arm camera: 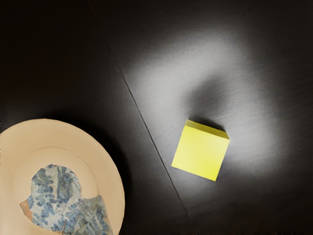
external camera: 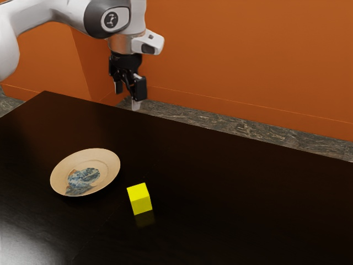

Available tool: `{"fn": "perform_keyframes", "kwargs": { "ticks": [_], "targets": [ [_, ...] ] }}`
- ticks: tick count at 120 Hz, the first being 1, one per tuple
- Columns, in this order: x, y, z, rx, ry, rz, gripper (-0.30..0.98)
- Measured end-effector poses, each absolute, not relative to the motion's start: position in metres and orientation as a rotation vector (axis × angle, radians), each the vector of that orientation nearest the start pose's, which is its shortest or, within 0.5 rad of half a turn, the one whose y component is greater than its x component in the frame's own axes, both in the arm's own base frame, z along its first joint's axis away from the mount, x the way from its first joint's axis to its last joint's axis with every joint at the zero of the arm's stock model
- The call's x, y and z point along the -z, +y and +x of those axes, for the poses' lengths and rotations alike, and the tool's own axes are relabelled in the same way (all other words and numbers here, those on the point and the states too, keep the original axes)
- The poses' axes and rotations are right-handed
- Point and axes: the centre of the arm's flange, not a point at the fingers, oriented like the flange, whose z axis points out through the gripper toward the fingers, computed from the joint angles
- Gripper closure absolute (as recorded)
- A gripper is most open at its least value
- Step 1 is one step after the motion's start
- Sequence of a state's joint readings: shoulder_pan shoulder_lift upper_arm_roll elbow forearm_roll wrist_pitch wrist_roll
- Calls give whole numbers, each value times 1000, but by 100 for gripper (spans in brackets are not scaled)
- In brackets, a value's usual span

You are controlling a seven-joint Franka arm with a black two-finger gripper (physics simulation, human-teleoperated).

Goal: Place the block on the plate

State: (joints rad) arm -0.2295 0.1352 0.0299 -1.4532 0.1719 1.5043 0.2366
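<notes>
High above the table, toward its far side in the exterior view, hangs my gripper (external camera: 127, 99), open, its two fingertips apart with nothing between them. The yellow block (external camera: 139, 199) rests on the dark tabletop, apart from the plate and on its right side in the exterior view. A round tan plate (external camera: 107, 173) with a blue leafy pattern lies on the table. In the wrist view the block (arm camera: 199, 151) appears whole beside the plate (arm camera: 105, 169), which is partly cut off by the picture's edge.
The dark, glossy table (external camera: 237, 193) carries both things, and a thin seam (arm camera: 145, 121) runs across it between block and plate. Behind the table's far edge are a grey stone-like floor (external camera: 242, 130) and an orange wall (external camera: 248, 55).
</notes>
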Motion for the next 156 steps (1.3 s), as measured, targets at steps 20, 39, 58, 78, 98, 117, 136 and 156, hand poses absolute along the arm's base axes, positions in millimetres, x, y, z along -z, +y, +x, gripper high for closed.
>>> {"fn": "perform_keyframes", "kwargs": {
  "ticks": [20,39,58,78,98,117,136,156],
  "targets": [
    [-563,-104,598,-196,744,-2863,0],
    [-498,-105,617,-299,842,-2864,0],
    [-437,-99,608,-422,912,-2861,0],
    [-369,-83,600,-571,918,-2942,0],
    [-309,-73,590,-622,905,-3027,0],
    [-281,-69,590,-575,894,-3089,0],
    [-271,-63,587,-530,888,-3114,0],
    [-259,-60,582,-498,899,-3118,0]
  ]
}}
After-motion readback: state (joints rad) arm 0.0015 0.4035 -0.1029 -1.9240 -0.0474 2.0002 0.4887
